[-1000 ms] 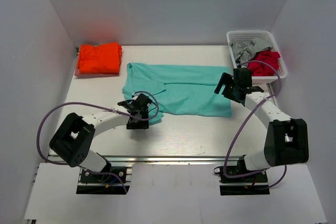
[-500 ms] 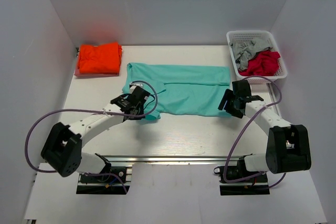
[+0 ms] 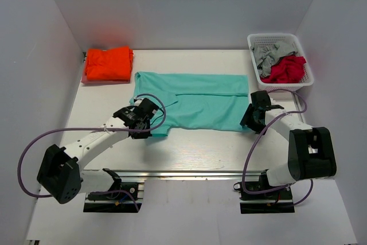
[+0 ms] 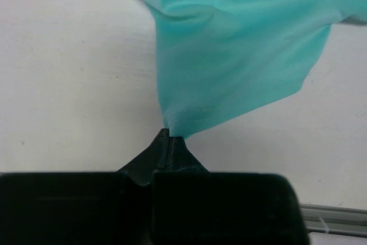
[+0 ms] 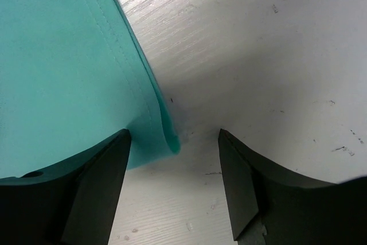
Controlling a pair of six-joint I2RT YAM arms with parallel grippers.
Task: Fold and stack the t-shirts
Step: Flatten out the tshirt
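A mint-teal t-shirt (image 3: 195, 100) lies spread flat across the middle of the table. My left gripper (image 3: 148, 123) is shut on the shirt's near left corner; in the left wrist view the cloth (image 4: 241, 55) rises bunched out of the closed fingertips (image 4: 171, 137). My right gripper (image 3: 251, 120) stands open low over the near right corner. In the right wrist view the shirt's hemmed corner (image 5: 143, 101) curls up between the two fingers, closer to the left finger (image 5: 97, 182). A folded bright orange t-shirt (image 3: 108, 63) sits at the far left.
A white basket (image 3: 251, 41) at the far right holds grey and red clothes. Purple cables loop from both arms over the near part of the table. White walls close in the table on the left, far and right sides.
My left gripper has shut on the teal shirt's near left corner and tugged it slightly left. My right gripper has come down and nearer to the near right corner, its jaws narrowing.
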